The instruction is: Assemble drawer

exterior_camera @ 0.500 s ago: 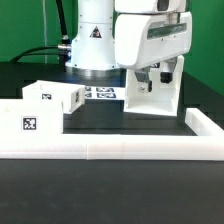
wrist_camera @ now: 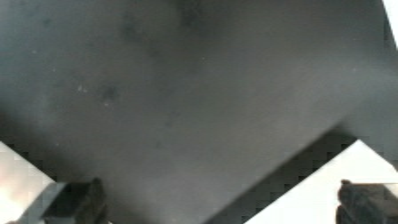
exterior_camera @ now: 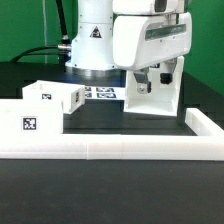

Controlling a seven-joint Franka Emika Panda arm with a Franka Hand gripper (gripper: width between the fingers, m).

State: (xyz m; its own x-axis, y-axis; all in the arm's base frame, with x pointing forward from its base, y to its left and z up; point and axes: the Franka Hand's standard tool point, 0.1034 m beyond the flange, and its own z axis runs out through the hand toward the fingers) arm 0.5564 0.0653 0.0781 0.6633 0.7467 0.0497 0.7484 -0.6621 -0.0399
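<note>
The drawer is in separate pieces. Its tall housing (exterior_camera: pixel 160 98) stands upright on the black table (exterior_camera: pixel 110 190) at about two o'clock from the middle of the exterior view. One small open-top tray (exterior_camera: pixel 52 97) sits well apart from it at about ten o'clock, with a square tag facing the camera. Nothing shows a tray seated in the housing, though the arm's white hand hides part of the housing front, so its inside cannot be fully checked. The gripper (exterior_camera: pixel 152 76) hangs in front of the upper part of the housing; the exterior view does not show whether it touches it. In the wrist view the gripper (wrist_camera: pixel 222 200) is spread wide. Its two dark fingertips (wrist_camera: pixel 80 200) stand far apart with table and part of a white piece between them, so it carries nothing. Between housing and tray, at about eleven o'clock, the marker board (exterior_camera: pixel 100 92) lies flat before the robot base (exterior_camera: pixel 95 40). A long low white rail (exterior_camera: pixel 110 148) runs across at six o'clock and turns back at the exterior view's right. By my reading the task is at an early stage: the housing is set up, but the tray is not yet picked up, brought across or slid in. Another tray, with its own tag, is partly in view at the exterior view's left edge, behind the rail.
</note>
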